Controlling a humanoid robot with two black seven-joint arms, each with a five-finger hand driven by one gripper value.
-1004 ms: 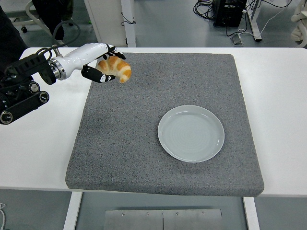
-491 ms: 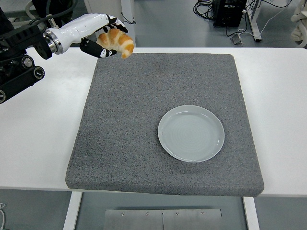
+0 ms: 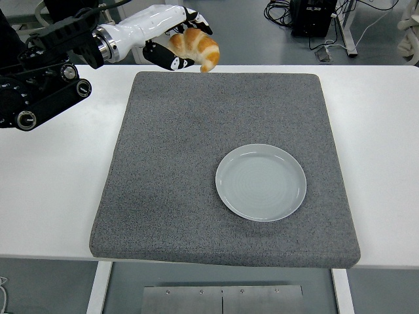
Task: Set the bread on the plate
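Golden-brown bread point(image 3: 195, 46); pale grey-blue plate point(image 3: 260, 182); speckled dark grey mat point(image 3: 183, 163); white table point(image 3: 52, 190); white-black left hand point(image 3: 169, 36).

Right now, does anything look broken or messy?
No, nothing stands out. The left hand holds the croissant whole in the air, the plate sits flat and empty, and the grey mat lies flat.

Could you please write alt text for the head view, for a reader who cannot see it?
The robot's left hand holds a croissant in the air above the far left edge of a grey mat on a white table. An empty pale plate sits on the mat, nearer and to the right. The right arm is out of view.
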